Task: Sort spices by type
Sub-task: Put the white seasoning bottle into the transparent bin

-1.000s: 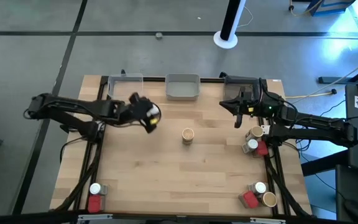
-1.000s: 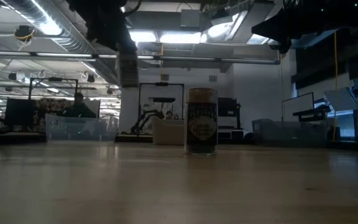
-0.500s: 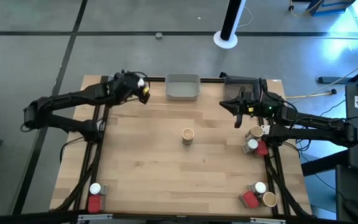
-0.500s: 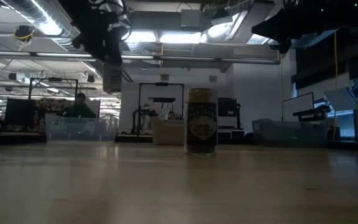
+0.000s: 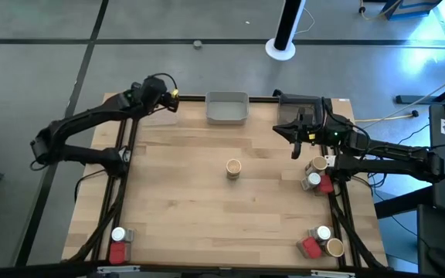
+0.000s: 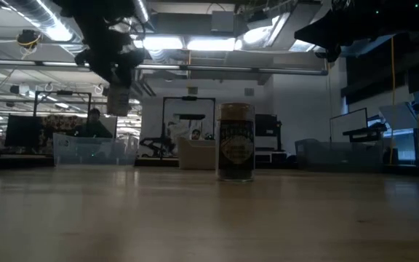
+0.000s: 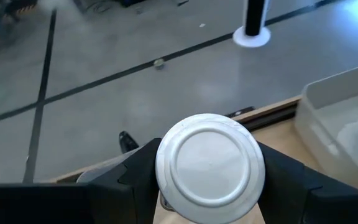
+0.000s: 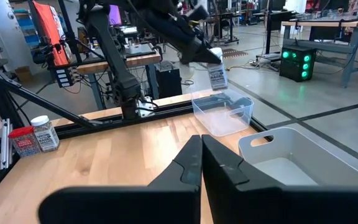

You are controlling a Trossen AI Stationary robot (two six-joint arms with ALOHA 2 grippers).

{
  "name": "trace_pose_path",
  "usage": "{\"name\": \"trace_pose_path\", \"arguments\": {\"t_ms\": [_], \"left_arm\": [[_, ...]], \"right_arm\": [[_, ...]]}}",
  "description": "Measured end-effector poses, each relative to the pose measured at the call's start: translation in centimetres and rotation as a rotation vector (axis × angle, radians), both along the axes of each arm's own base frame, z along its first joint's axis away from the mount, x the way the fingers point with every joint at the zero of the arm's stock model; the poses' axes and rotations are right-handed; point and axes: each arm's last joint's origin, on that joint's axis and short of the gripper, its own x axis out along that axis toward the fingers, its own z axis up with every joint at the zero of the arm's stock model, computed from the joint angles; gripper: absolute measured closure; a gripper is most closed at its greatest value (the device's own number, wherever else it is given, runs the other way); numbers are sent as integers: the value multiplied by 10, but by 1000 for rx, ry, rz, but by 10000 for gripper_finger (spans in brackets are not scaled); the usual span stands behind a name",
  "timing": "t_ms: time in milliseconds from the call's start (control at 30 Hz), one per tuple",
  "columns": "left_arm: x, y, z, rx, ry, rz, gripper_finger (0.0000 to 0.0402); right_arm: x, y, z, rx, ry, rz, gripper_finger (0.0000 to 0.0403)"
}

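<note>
White-capped jar [image 7: 210, 167] gripped by left gripper [image 5: 168, 99] above clear tray [image 8: 224, 114]

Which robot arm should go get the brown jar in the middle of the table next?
Probably the right. The right gripper is shut on nothing and waits nearer the brown jar. The left gripper is busy holding a white-capped jar over the far-left tray.
</note>
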Motion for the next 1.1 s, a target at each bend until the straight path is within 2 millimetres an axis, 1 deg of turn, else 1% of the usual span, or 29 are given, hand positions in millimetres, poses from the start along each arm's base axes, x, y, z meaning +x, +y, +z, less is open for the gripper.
{"name": "trace_pose_path", "arguments": {"t_ms": [167,333,400,533,733,1100], "left_arm": [[5,17,-13,-24,25,47,204],[13,32,-24,-43,8,49,203],[15,37,-32,-43,2,61,203],[10,44,-53,-74,-19,86,202],[1,47,-76,-100,-97,117,202],[-5,45,-106,-78,-185,143,202]], "right_arm": [[0,0,0,0,0,0,391],[0,0,0,0,1,0,391],[0,0,0,0,1,0,391],[0,0,0,1,3,0,391],[0,0,-1,2,7,0,391],[0,0,0,-1,1,0,391]]}}
